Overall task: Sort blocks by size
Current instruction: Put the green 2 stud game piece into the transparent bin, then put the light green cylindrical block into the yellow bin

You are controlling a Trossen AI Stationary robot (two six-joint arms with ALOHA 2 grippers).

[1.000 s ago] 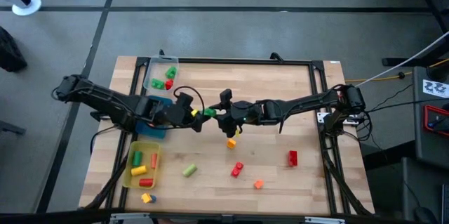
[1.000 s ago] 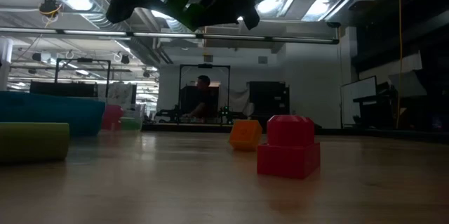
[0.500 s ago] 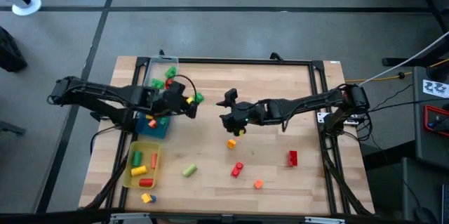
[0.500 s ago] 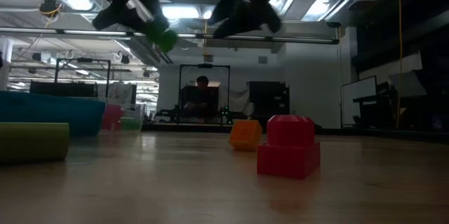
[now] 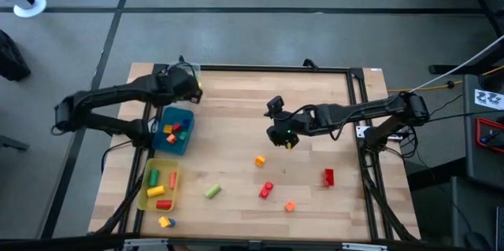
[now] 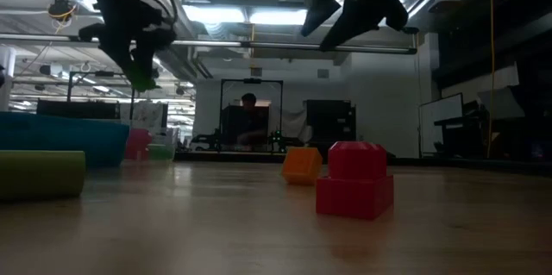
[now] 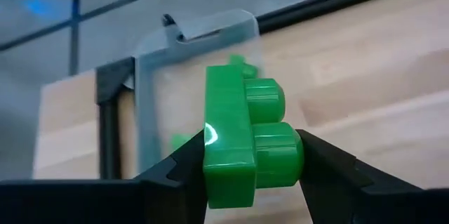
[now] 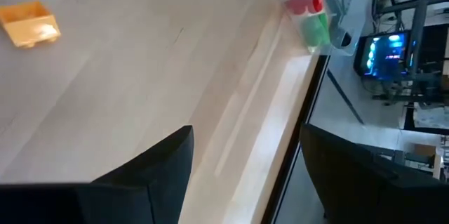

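Wooden worktop (image 5: 236, 125) framed in black rail, a dim workshop beyond it: the left gripper (image 7: 249, 171) hangs at the far left corner with its jaws pinching a green brick (image 7: 242, 143), the brick's long axis standing up between the two dark fingers (image 7: 175, 171) and its studs turned sideways. Just past the brick, in the left wrist view, lies the clear tray (image 7: 193, 41), so the drop appears to turn on one relation only: the tray sits straight ahead of and below the jaws, and in the high view the left gripper (image 5: 187, 86) is already over the clear tray (image 5: 170, 74). Next toward the near edge come the blue tray (image 5: 179, 145), with red, green and orange pieces in it, then the yellow tray (image 5: 145, 194) with several more.

Over the middle of the worktop the right gripper (image 5: 277, 125) hovers with its jaws spread and nothing between them; its wrist view shows bare wood there, and an orange cube (image 8: 29, 22) off to one side. That arm is the nearer one to the loose blocks on the near half: the orange cube (image 5: 259, 160) lies just near-side of it, then a red piece (image 5: 267, 190), a small orange piece (image 5: 290, 206) and a red brick (image 5: 328, 176), with a green cylinder (image 5: 212, 192) nearer the yellow tray. A yellow-and-blue piece (image 5: 164, 221) sits by the near left corner
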